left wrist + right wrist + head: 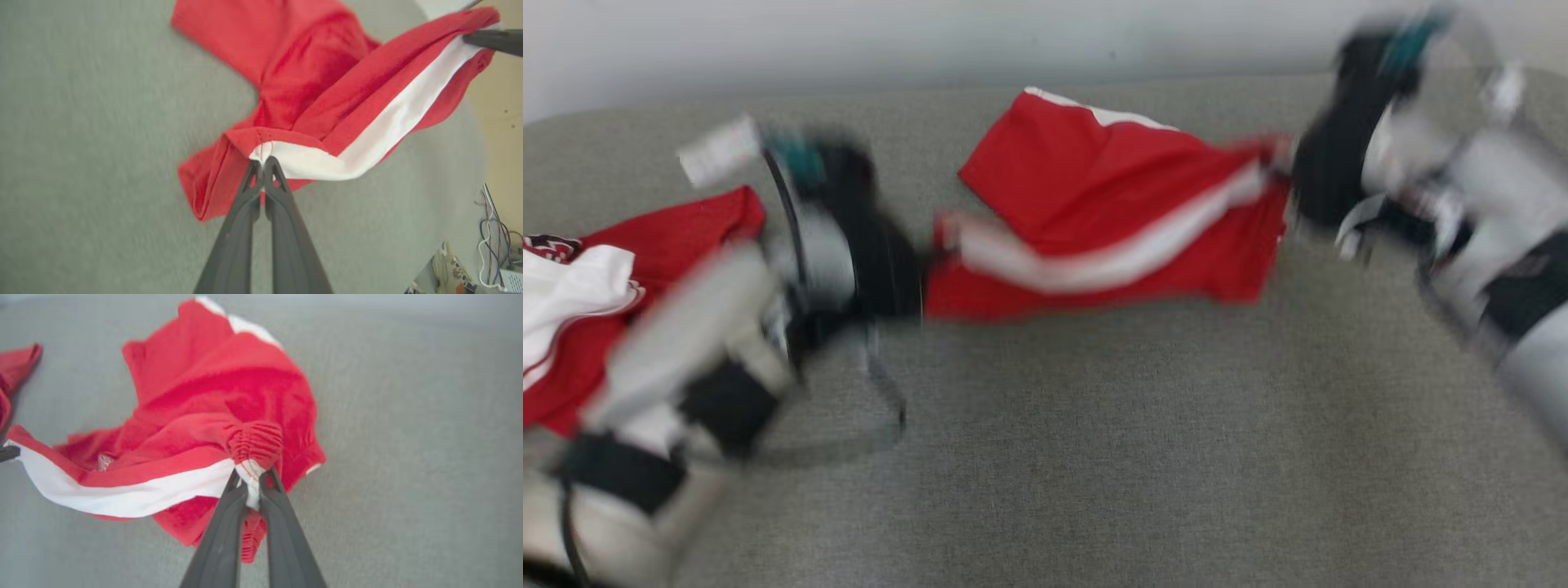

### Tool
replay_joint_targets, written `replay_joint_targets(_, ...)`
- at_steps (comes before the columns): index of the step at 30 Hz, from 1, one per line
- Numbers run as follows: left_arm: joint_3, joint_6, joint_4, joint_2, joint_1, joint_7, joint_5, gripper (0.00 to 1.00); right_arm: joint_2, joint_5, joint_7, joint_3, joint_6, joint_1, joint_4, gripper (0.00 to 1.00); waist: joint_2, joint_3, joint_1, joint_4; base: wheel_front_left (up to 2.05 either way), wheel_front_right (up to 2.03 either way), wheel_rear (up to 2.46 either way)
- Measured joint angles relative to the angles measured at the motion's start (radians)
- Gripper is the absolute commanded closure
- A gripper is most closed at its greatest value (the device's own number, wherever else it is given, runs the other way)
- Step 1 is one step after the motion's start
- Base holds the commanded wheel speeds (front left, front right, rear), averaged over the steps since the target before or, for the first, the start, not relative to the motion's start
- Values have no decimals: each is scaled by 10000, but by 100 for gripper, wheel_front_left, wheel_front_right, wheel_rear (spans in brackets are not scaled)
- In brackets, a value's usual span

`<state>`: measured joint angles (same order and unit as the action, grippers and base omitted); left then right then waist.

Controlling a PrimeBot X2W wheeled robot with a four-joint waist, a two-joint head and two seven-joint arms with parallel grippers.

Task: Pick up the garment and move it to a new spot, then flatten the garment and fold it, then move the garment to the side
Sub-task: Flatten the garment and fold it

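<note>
The red white-striped fabric shorts (1094,204) are being pinched by the left gripper (263,163) and right gripper (253,477) over a grey woven surface (1094,457) edged by a pale wall (849,41).

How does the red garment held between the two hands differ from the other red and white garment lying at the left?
The held garment is stretched between the left hand and the right hand, each shut on one end; the other garment lies crumpled, in no hand. The held garment is red with white stripes; the other garment has a broad white part. Both are red and white.
</note>
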<state>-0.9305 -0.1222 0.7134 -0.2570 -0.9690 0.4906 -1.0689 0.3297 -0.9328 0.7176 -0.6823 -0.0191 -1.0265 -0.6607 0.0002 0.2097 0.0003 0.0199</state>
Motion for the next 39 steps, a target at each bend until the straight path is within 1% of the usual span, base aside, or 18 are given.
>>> replay_joint_targets(1, 399, 4, -15, 88, -877, -54, 0, 100, 19, 42, -186, 284, -50, -742, 13, 100, 0, 132, 0, -27, 0, 0, 0)
replay_joint_targets(3, 1302, 268, -134, 410, -2831, -920, 117, 100, 100, 378, -1070, 859, -17, -2279, 150, 100, 0, 407, 1, -63, 0, 0, 0)
replay_joint_targets(4, 1712, 437, -224, 556, -3744, -1381, 284, 100, 192, 546, -1592, 1126, 92, -2966, 288, 100, 0, 550, 0, -72, 0, 0, 0)
replay_joint_targets(5, 2067, 610, -301, 648, -4464, -1931, 539, 100, 295, 754, -2506, 1475, 205, -3485, 552, 100, -1, 689, -1, -74, 0, 0, 0)
replay_joint_targets(6, 2493, 911, -516, 648, -4971, -2809, 796, 100, 380, 1110, -3611, 1944, 119, -3937, 926, 100, -1, 829, -1, -72, 0, 0, 0)
replay_joint_targets(7, 2941, 1225, -792, 566, -5260, -3854, 1166, 100, 537, 1578, -4276, 2290, 27, -4362, 1273, 100, -1, 975, -1, -66, 0, 0, 0)
replay_joint_targets(8, 3329, 1409, -961, 431, -5363, -4470, 1352, 100, 566, 1712, -4800, 2585, 10, -4613, 1373, 100, -3, 1112, -2, -60, 0, 0, 0)
replay_joint_targets(9, 3682, 1496, -1244, 301, -5236, -4959, 1356, 100, 600, 1781, -5306, 2610, 173, -4591, 1482, 100, -4, 1241, -5, -55, 0, 0, 0)
replay_joint_targets(10, 3795, 1572, -1580, 161, -4928, -5459, 1607, 100, 610, 2052, -5806, 2500, 556, -4367, 1716, 100, -4, 1365, -5, -49, 0, 0, 0)
replay_joint_targets(12, 3641, 1682, -1808, 169, -3910, -6475, 1875, 100, 433, 2226, -6786, 2251, 1041, -3257, 2054, 100, -2, 1551, -2, -35, 0, 0, 0)
replay_joint_targets(14, 3106, 1662, -1753, 203, -2358, -7097, 2013, 100, 408, 2535, -7712, 1825, 1114, -1750, 2034, 100, 3, 1615, 7, -10, 0, 0, 0)
replay_joint_targets(16, 2458, 1528, -1448, 234, -744, -7060, 2017, 100, 405, 2552, -8393, 1526, 1118, -210, 1756, 100, 3, 1556, 5, 4, 0, 0, 0)
replay_joint_targets(19, 1662, 1185, -846, 105, 695, -6961, 2054, 100, 483, 2309, -8863, 1450, 1127, 1385, 1306, 100, -1, 1348, -5, 32, 0, 0, 0)
replay_joint_targets(20, 1553, 1183, -717, 82, 998, -6984, 2080, 100, 466, 2144, -8876, 1406, 1141, 1781, 1131, 100, -1, 1272, -6, 47, 0, 0, 0)
replay_joint_targets(22, 1187, 909, -430, 15, 1461, -6819, 2082, 100, 476, 2100, -8914, 988, 1250, 2543, 880, 100, 0, 1120, -4, 73, 0, 0, 0)
replay_joint_targets(26, 999, 953, -136, -84, 2268, -6966, 2303, 100, 353, 2017, -9047, 594, 1352, 3613, 543, 100, -1, 784, -5, 96, 0, 0, 0)
replay_joint_targets(34, -4, 928, 117, -29, 3545, -6909, 2700, 100, 410, 1306, -9173, 464, 1440, 4890, 370, 100, -3, -74, -6, 105, 0, 0, 0)
replay_joint_targets(39, -232, 1041, 155, -115, 4360, -6815, 2834, 100, 458, 1147, -8809, -23, 1482, 5869, 207, 100, -3, -710, -6, 133, 0, 0, 0)
